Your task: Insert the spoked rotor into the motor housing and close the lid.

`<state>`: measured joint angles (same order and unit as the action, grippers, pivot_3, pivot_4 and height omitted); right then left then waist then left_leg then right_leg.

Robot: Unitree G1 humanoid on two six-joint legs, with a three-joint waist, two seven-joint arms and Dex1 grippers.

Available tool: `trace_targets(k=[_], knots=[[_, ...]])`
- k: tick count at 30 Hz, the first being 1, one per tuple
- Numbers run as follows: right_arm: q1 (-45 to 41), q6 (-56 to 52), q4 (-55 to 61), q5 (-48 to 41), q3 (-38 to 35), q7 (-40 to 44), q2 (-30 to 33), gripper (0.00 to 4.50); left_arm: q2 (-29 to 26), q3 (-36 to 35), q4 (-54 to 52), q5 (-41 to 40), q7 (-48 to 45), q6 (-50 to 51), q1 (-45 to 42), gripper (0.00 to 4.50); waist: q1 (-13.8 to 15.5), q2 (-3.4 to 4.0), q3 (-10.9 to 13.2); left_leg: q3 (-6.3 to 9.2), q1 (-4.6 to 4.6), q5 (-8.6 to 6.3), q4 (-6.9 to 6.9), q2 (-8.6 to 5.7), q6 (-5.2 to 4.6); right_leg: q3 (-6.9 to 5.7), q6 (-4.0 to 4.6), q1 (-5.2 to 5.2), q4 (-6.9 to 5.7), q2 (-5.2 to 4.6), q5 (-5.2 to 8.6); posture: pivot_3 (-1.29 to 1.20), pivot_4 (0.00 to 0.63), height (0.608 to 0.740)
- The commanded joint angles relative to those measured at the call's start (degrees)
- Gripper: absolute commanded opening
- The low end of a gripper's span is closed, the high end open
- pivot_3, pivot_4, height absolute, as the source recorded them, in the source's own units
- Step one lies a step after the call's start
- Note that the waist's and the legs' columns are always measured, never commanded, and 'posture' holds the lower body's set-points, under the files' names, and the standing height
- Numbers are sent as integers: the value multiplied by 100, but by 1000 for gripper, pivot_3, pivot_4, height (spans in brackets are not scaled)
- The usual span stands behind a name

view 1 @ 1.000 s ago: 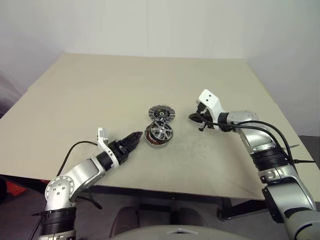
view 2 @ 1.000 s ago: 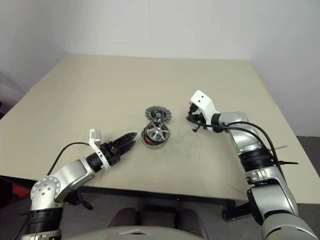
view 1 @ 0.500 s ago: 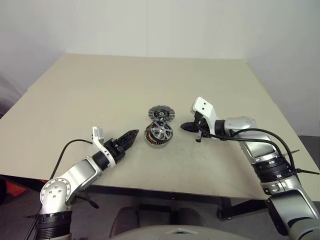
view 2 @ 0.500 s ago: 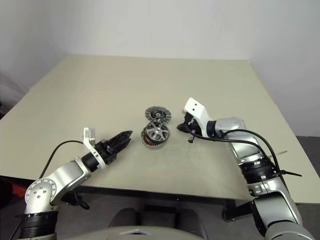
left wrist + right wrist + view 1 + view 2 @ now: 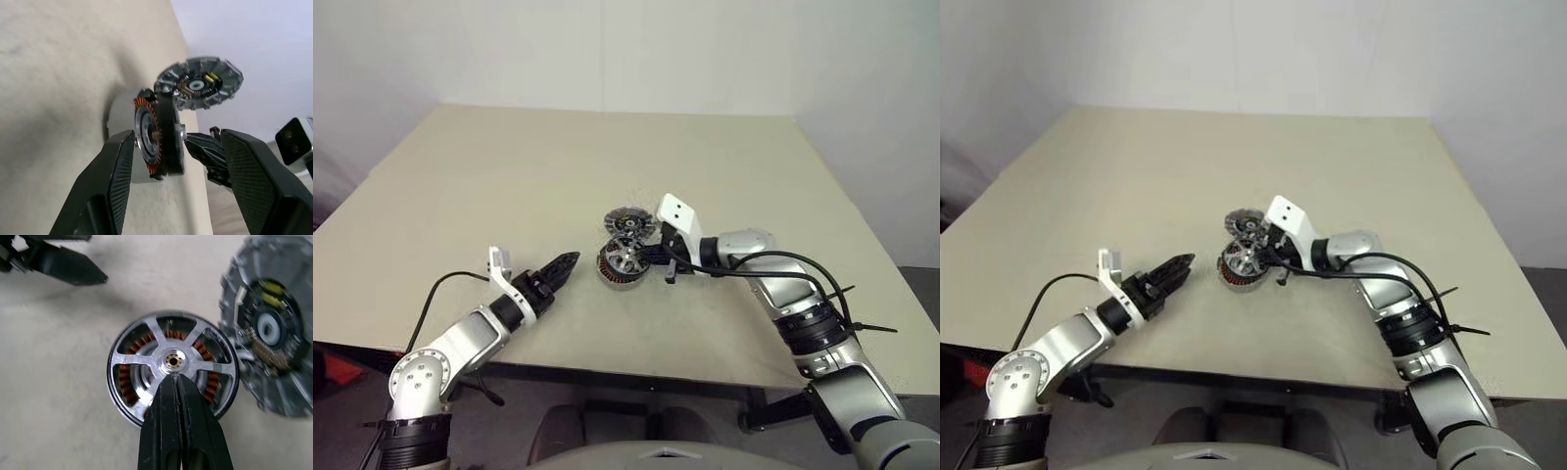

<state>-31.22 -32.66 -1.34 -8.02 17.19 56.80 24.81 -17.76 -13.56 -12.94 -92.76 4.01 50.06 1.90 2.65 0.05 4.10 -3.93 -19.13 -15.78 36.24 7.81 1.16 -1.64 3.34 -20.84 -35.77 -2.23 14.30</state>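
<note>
On the desk, the left gripper lies low near the front edge, its fingers apart and empty, aimed at the motor housing. The spoked rotor sits on the housing, over the copper windings. The right gripper, fingers pressed together, hovers above the rotor's hub. Just behind, touching the housing, lies the lid, segmented face up.

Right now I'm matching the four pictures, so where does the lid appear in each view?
Left eye view: the lid lies at table centre, just behind the motor housing.
Right eye view: centre, partly behind the right claw.
Left wrist view: upper middle.
Right wrist view: right edge.
Shared landmark: the motor housing touching it.
</note>
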Motion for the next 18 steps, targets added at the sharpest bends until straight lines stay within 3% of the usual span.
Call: trace_targets(k=[1, 18], knots=[[-177, 79, 29, -7, 78, -50, -118, 0, -56, -115, -262, 13, -30, -112, 1, 2986, -2, 0, 0, 0, 0, 0, 0, 0, 0, 0, 0, 0, 0, 0, 0, 0, 0, 740], [-249, 161, -90, -47, 57, -189, -300, 0, -202, -26, -438, 469, -222, -177, -8, 2986, -8, 0, 0, 1, 3, 0, 0, 0, 5, 0, -2, 1, -2, 1, -1, 0, 0, 740]])
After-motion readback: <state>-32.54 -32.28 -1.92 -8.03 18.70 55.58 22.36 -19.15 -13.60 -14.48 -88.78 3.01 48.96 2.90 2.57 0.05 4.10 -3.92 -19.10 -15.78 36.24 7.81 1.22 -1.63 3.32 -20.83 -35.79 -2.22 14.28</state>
